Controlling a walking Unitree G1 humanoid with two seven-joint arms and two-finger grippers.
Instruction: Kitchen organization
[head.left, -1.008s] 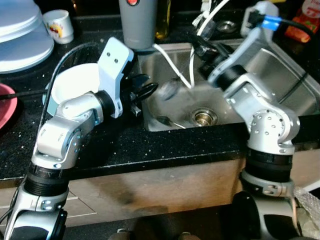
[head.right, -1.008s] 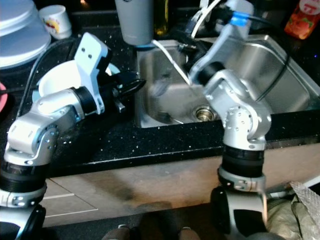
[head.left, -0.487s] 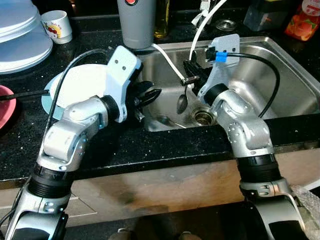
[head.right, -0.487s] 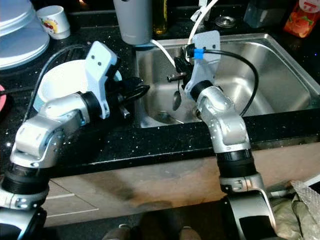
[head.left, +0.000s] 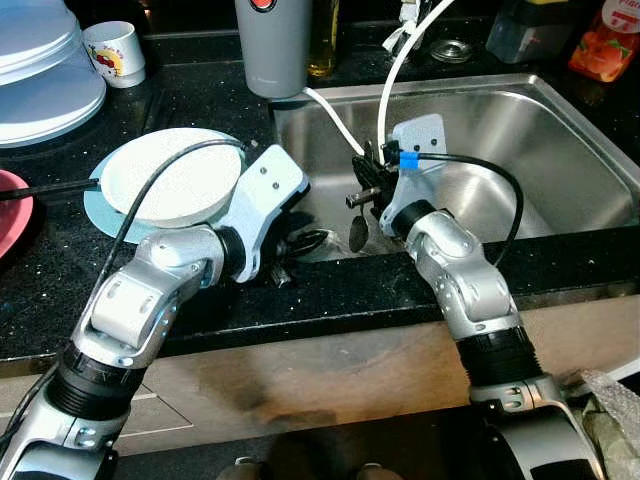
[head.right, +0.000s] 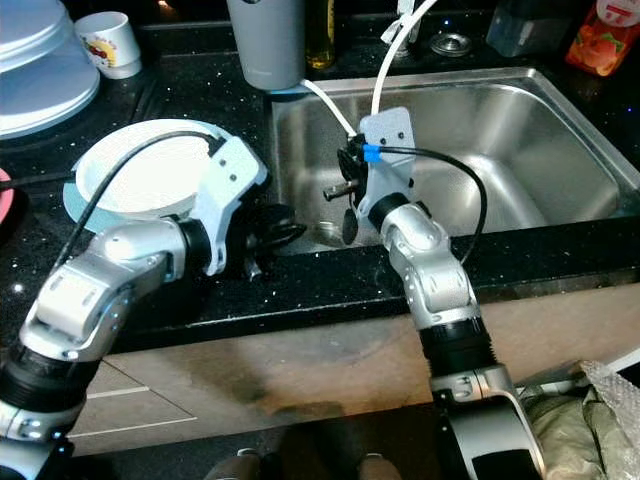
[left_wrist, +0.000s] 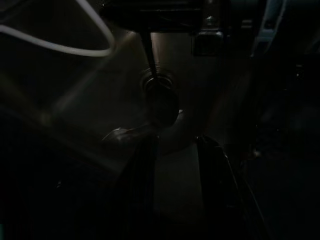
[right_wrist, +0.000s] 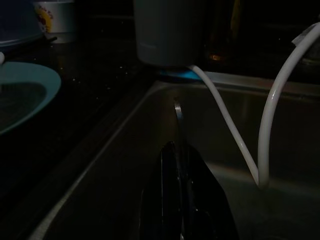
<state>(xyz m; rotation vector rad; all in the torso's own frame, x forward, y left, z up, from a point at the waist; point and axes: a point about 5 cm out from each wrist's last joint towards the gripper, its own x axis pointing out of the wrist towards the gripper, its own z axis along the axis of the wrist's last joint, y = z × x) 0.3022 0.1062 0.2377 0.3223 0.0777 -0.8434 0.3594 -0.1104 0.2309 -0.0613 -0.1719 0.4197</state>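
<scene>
A metal spoon (head.left: 358, 230) hangs bowl-down over the front left of the steel sink (head.left: 520, 120). My right gripper (head.left: 364, 192) is shut on its handle (right_wrist: 178, 114), which runs out between the two black fingers (right_wrist: 172, 200). My left gripper (head.left: 306, 240) rests low at the sink's front left corner, just left of the spoon, its fingers (left_wrist: 142, 165) apart and holding nothing. In the left wrist view the spoon (left_wrist: 161, 102) hangs straight ahead, dimly lit.
A white dish (head.left: 170, 175) sits on a light-blue plate on the black counter left of the sink. Behind stand a grey tumbler (head.left: 275, 45), a white cup (head.left: 115, 52) and stacked plates (head.left: 40, 70). A white hose (head.left: 395, 70) loops into the sink. A pink plate (head.left: 10, 210) lies far left.
My right gripper has lowered the spoon at the front left of the sink. My left gripper has dropped a little at the sink's front corner.
</scene>
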